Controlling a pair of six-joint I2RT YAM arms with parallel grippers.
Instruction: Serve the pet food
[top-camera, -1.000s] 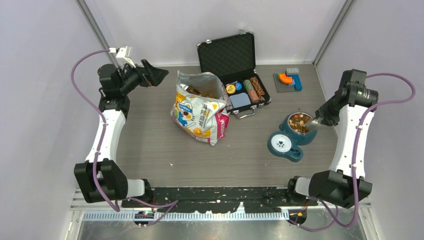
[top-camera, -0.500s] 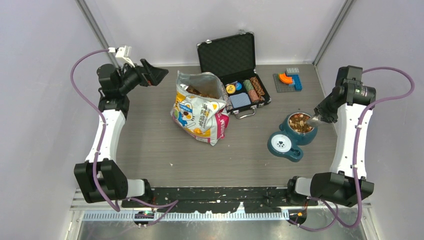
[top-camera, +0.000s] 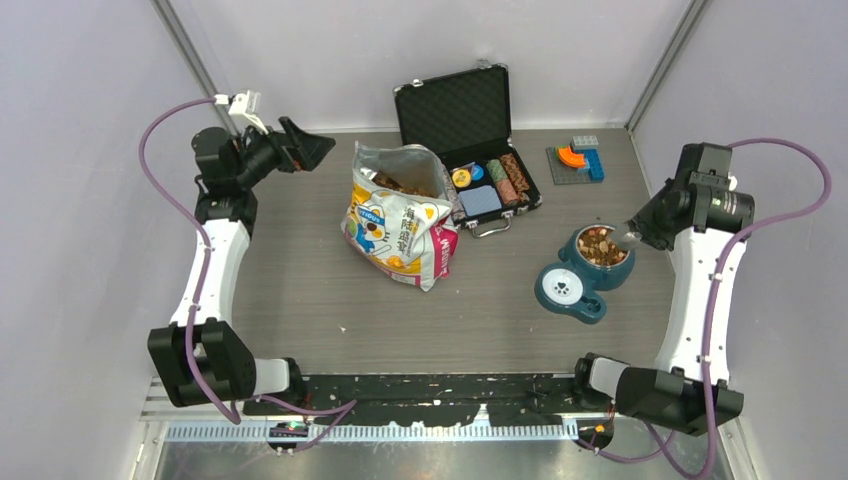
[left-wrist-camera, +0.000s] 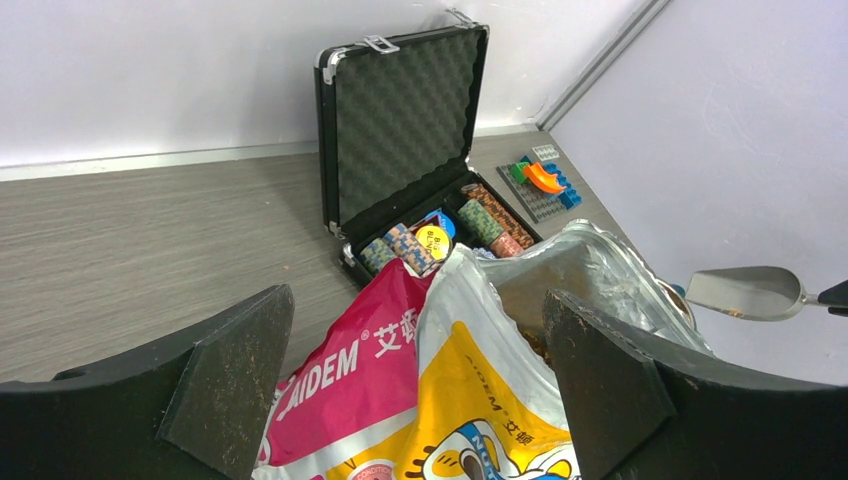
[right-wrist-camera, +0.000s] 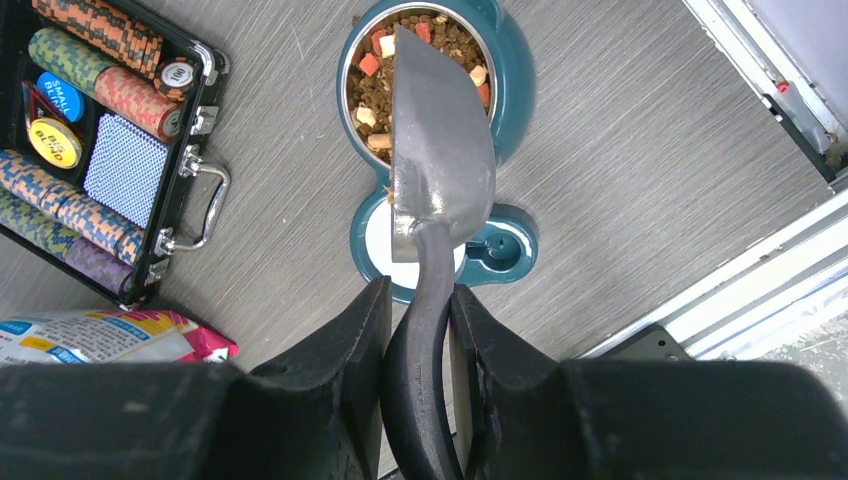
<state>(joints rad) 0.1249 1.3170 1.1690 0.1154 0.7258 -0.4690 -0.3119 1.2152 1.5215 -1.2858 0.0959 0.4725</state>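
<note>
Spanning the whole scene, the grey wood-grain counter (top-camera: 300, 290) carries everything. At its middle stands an open bag (top-camera: 400, 215) printed with a cartoon cat, and brown pieces show in its foil-lined mouth. Just beyond the bag, toward the far wall, a black case (top-camera: 465, 115) lies with its foam-lined lid up and rows of poker chips (top-camera: 505, 180) packed inside.

At the far left, the left gripper (left-wrist-camera: 418, 300) hangs above the counter and points toward the bag, its jaws wide apart and holding nothing.

To the right of the bag sits a teal double pet bowl (top-camera: 590, 278), with its round dish on the far side and a smaller paw-marked well on the near side. The right gripper (right-wrist-camera: 417, 295) is clamped on the dark handle of a metal scoop (right-wrist-camera: 440, 150), whose blade reaches over the dish. The blade looks nearly bare, with only a few crumbs on it. Whether it touches the bowl cannot be told.

A small set of building blocks (top-camera: 580, 160) rests at the far right.

The pet food (right-wrist-camera: 372, 95) fills the round dish. It is a loose heap of small dry nuggets, mostly dark brown, with tan and reddish-orange pieces scattered through it.
</note>
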